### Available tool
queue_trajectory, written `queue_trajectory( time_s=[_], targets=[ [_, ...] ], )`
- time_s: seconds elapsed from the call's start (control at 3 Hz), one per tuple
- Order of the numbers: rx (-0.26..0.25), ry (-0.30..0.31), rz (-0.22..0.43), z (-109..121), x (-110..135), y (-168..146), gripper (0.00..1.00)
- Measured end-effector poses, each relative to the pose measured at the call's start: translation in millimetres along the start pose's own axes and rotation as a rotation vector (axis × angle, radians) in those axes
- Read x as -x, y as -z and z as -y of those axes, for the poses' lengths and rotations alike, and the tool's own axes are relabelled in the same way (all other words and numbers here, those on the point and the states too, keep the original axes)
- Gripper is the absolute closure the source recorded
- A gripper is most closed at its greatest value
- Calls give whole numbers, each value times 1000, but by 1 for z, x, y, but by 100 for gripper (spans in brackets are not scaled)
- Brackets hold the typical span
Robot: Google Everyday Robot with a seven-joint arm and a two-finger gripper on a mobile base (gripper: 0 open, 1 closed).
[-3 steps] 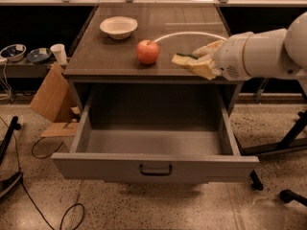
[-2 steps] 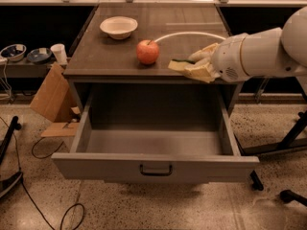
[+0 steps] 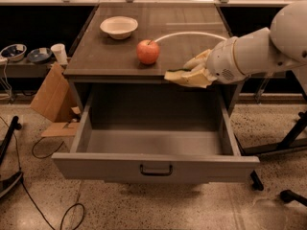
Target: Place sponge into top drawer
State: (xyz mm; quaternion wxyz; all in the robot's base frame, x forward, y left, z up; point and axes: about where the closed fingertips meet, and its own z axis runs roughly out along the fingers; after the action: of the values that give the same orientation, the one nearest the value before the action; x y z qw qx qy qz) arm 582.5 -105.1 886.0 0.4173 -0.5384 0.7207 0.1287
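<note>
My gripper (image 3: 192,72) is at the front right edge of the cabinet top, shut on the sponge (image 3: 178,75), a thin pale yellow block with a dark green top. It holds the sponge in the air just past the counter edge, above the back right part of the top drawer (image 3: 154,166). The drawer is pulled fully out, grey, with a dark bar handle at the centre of its front panel. Its inside shows nothing in it.
A red apple (image 3: 148,51) and a white bowl (image 3: 119,27) sit on the cabinet top (image 3: 120,56). A white cable (image 3: 187,33) curves behind the apple. A cardboard box (image 3: 50,97), a cup and bowls stand at the left. Floor cables lie left; chair legs right.
My gripper has lowered the sponge a little at the counter edge, and it now hangs over the open drawer. The apple, bowl and drawer have not moved.
</note>
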Motion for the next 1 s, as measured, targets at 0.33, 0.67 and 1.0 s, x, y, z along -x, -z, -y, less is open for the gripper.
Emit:
queue_trajectory(
  time_s=[0.33,0.67,1.0],
  targets=[
    [63,4,-35,-1,-11,-11,100],
    [77,7,-31,2,-7,-19,100],
    [117,4,-47,1,-9,-39,100]
  ],
)
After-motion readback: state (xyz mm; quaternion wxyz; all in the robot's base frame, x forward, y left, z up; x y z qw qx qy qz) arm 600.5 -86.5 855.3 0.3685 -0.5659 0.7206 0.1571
